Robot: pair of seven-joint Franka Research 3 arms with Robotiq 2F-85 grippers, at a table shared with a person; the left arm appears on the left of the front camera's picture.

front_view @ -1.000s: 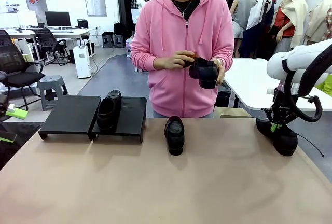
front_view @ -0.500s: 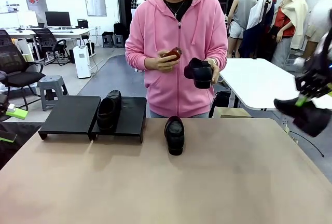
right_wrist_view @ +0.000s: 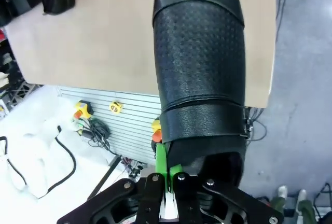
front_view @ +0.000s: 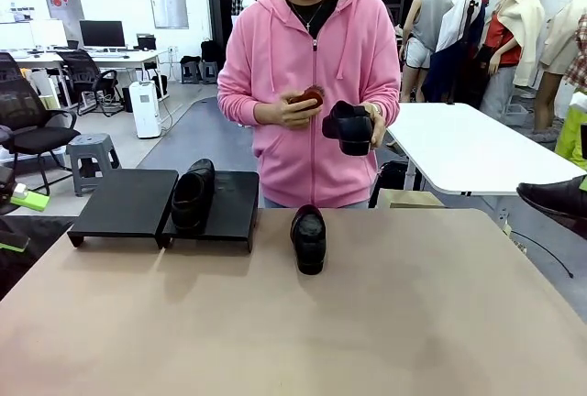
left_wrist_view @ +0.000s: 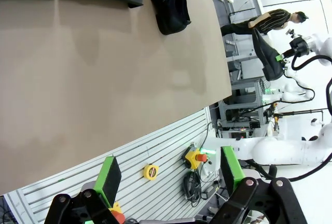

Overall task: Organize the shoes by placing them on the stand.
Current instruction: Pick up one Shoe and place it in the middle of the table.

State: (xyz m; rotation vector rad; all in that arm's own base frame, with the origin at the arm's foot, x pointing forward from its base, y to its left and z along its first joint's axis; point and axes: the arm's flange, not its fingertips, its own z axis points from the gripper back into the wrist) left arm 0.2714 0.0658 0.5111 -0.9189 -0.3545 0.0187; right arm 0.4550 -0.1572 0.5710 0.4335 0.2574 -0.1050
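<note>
Front view gives the whole situation. The stand [front_view: 124, 202] is at the far left of the table [front_view: 385, 323], and the first shoe [front_view: 193, 196] lies on its right platform, near the joint between the two platforms. The second shoe [front_view: 309, 238] is on the table just right of the stand, not touching it. The person's hand [front_view: 374, 119] holds the third shoe [front_view: 349, 128] above the far edge, and the other hand [front_view: 292, 109] holds a small reddish object [front_view: 308, 96].

The fourth shoe [front_view: 556, 197] hangs in the air at the right border, beyond the table edge. In the right wrist view the right gripper [right_wrist_view: 168, 178] is pinched tightly on the heel rim of this shoe, toe pointing away from it. The left gripper [left_wrist_view: 170, 171] stands wide apart with nothing between the pads, off the left side of the table.

I judge the step in hand is carrying the fourth shoe to the stand. The next move needs a long reach across the table, passing over the second shoe, then a gentle lowering on a free place of the slope so the shoe does not slide.
</note>
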